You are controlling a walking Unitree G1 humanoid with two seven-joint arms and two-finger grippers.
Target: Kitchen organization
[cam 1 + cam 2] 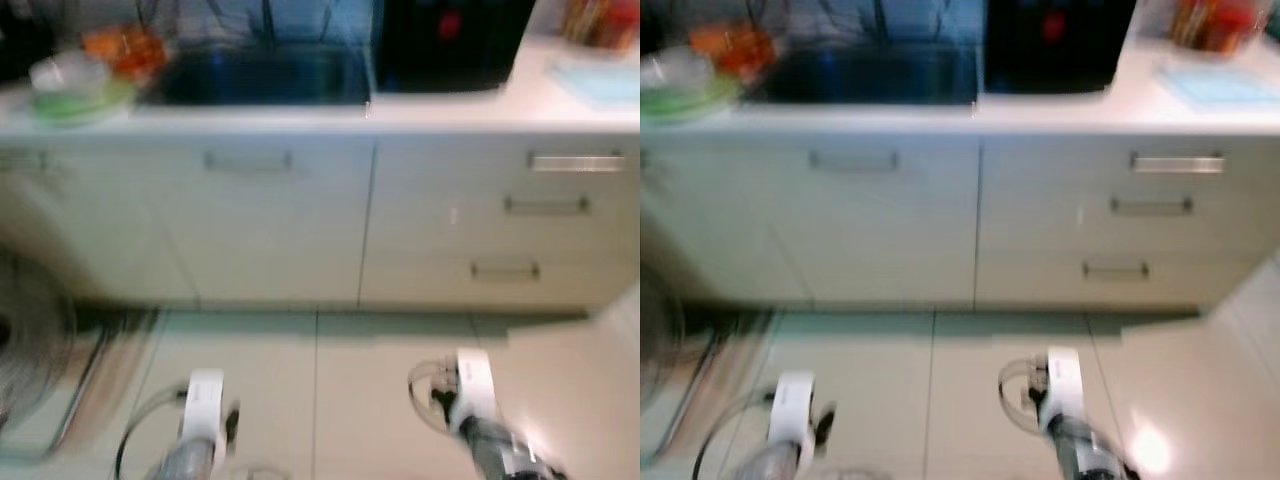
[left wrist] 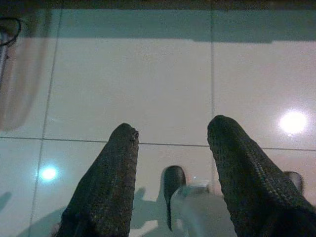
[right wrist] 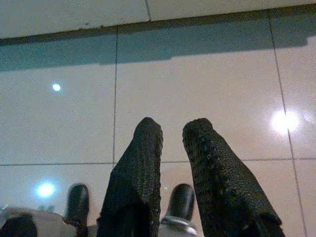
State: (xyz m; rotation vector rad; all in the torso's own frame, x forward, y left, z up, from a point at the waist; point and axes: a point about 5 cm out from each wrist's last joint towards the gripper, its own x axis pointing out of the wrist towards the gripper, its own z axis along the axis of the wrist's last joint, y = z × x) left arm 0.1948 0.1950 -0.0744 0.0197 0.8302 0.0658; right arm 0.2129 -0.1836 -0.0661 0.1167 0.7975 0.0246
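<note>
In the left eye view, blurred, a pale desk [image 1: 440,108] runs across the top of the frame with white cupboards and drawers [image 1: 500,225] below it. A dark sink [image 1: 265,75] is set into the desk at upper centre, and a black appliance [image 1: 450,40] stands just to its right. At the upper left a stack of bowls [image 1: 75,88] sits on the desk beside something orange [image 1: 125,50]. A light blue cloth [image 1: 600,80] lies at the upper right. A round fan [image 1: 30,340] shows at the lower left edge. Both arms hang low over the tiled floor [image 1: 330,390]: the left arm [image 1: 200,420] at the bottom left, the right arm [image 1: 480,410] at the bottom right.

The right eye view gives the same scene, with jars [image 1: 1215,22] at the upper right corner.

In the left wrist view, the left gripper [image 2: 170,140] points at the glossy floor tiles, its jaws released, with a wide gap and nothing between them.

In the right wrist view, the right gripper [image 3: 173,131] also points at the floor near the cupboard base; its jaws stand apart by a narrow gap, holding nothing.
</note>
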